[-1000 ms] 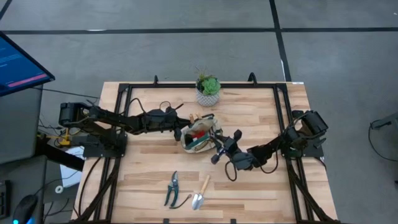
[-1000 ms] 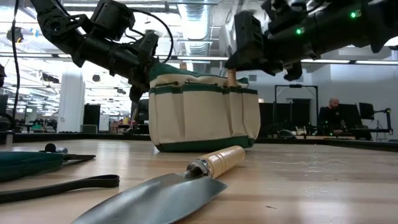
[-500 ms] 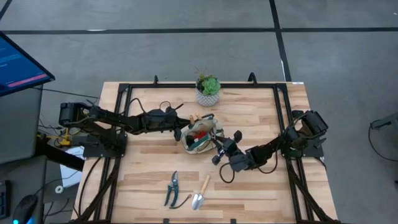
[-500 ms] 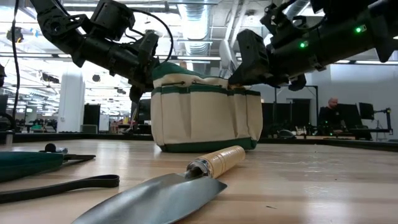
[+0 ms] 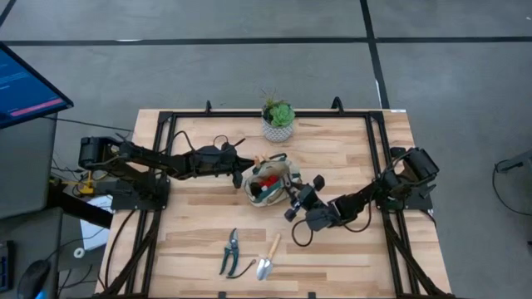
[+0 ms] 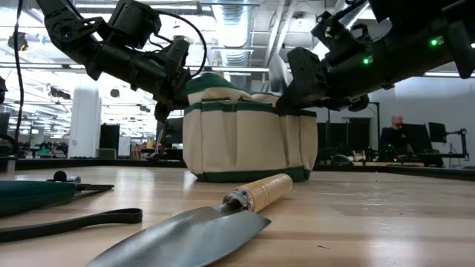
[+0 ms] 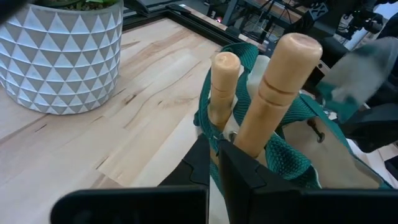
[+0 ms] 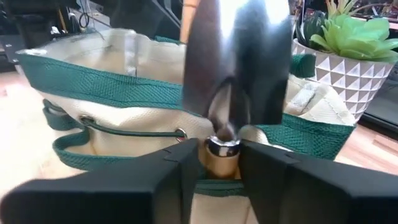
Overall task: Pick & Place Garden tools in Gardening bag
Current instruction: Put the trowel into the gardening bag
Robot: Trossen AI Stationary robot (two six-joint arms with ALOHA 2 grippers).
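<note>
The beige gardening bag (image 5: 268,183) with green trim stands at the table's middle. Two wooden tool handles (image 7: 273,93) stick up out of it, and something red (image 5: 266,178) shows inside. My left gripper (image 7: 216,158) is shut on the bag's left rim. At the bag's right rim my right gripper (image 8: 221,165) is shut on a trowel. The trowel's metal blade (image 8: 236,56) points up above the bag's right rim. A second trowel (image 5: 268,257) and dark-handled pruning shears (image 5: 230,252) lie flat near the table's front edge. My left gripper pinches the bag's green-trimmed rim (image 7: 209,127) between its two fingers, right beside the two upright handles. It comes nearly level from the table's left. The bag stands on the table. My right gripper has the trowel's neck, where wooden handle meets metal ferrule (image 8: 221,152), between its two fingers (image 8: 183,165). It comes nearly level from the table's right. The tool stands upright across the fingers with its blade up, above the bag.
A white patterned pot with a green plant (image 5: 278,120) stands just behind the bag at the table's far edge. A black frame (image 5: 170,124) runs around the tabletop. Bare wood lies to the right of the loose tools.
My right gripper has tipped and sunk a little against the bag's right rim. The wooden handle that hung upright below it in the low view is hidden now. The bag has shifted slightly toward that gripper.
</note>
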